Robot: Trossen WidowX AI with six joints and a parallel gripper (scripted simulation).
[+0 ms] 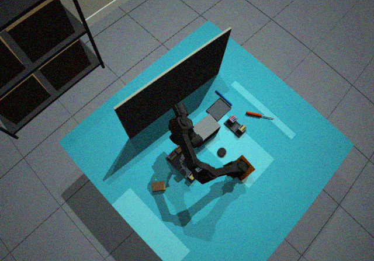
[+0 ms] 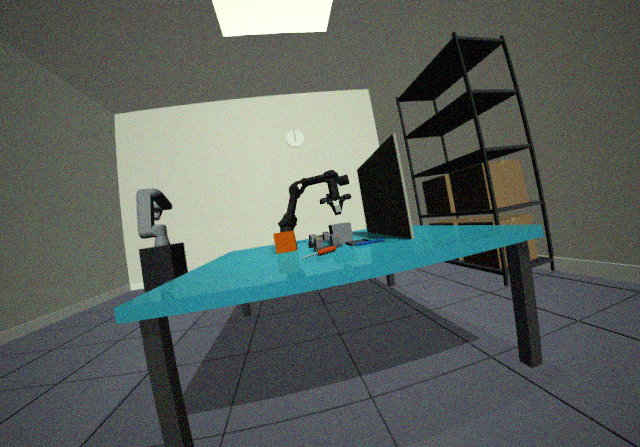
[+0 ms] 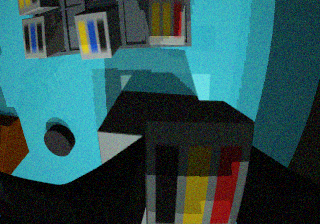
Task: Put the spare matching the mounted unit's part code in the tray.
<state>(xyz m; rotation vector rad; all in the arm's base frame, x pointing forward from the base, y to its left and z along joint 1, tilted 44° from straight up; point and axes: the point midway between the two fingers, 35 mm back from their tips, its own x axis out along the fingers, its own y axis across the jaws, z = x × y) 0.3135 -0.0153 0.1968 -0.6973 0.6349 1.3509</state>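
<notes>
Tool (image 1: 184, 136) (image 2: 337, 209) (image 3: 191, 140), black and two-fingered, is partly open, closed around the grey block with black, yellow and red stripes (image 2: 337, 207) (image 3: 195, 199). This block hangs above the cyan desk (image 1: 301, 162) (image 2: 310, 277) (image 3: 230, 34). Dark grey flat tray (image 1: 218, 109) lies to right in top view, between grey box (image 1: 208, 126) (image 2: 340, 232) and blue stick (image 1: 223, 98) (image 2: 374, 241).

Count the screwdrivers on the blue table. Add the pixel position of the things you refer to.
1. The red-handled screwdriver (image 1: 253, 114) (image 2: 326, 250) lies flat on the table (image 1: 301, 162) (image 2: 248, 282), apart from the shallow tray (image 1: 218, 109). Another could be hidden behind the upright black panel (image 1: 181, 77) (image 2: 385, 189).
</notes>
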